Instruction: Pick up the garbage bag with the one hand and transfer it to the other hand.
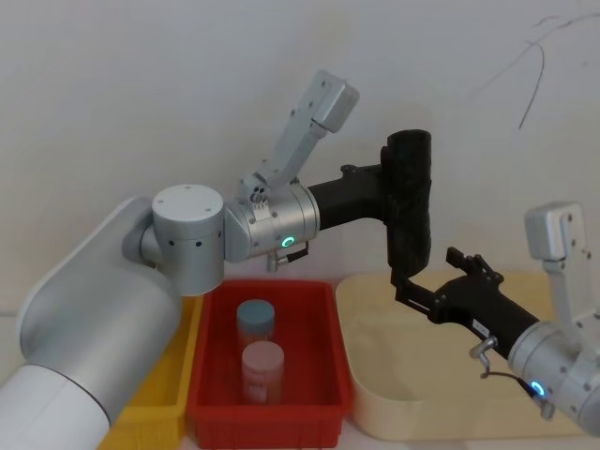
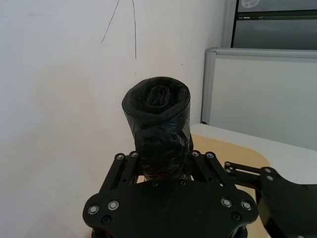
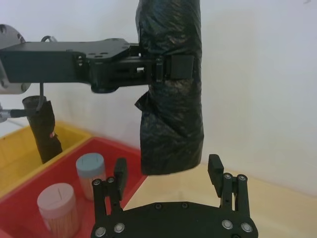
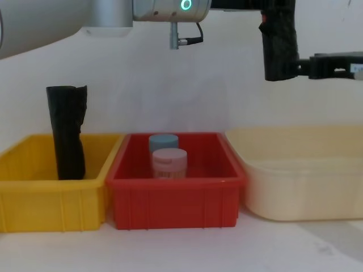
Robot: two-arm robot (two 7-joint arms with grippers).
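Observation:
The garbage bag [image 1: 410, 202], a slim black film roll, hangs upright in the air over the left part of the cream tub. My left gripper [image 1: 397, 186], on the green-lit arm, is shut on its upper half; in the left wrist view the garbage bag [image 2: 157, 119] stands up from between the fingers. My right gripper [image 3: 167, 171], on the blue-lit arm, is open just under the bag's lower end [image 3: 171, 148], one fingertip on each side and neither touching it. The chest view shows the right gripper [image 4: 306, 67] level with the bag's bottom [image 4: 279, 62].
Below stand a yellow bin [image 4: 34, 198] holding a thicker black roll [image 4: 68, 133], a red bin [image 4: 176, 201] with two capped jars [image 4: 168, 161], and a cream tub [image 4: 306, 187] on the right. A white wall is close behind.

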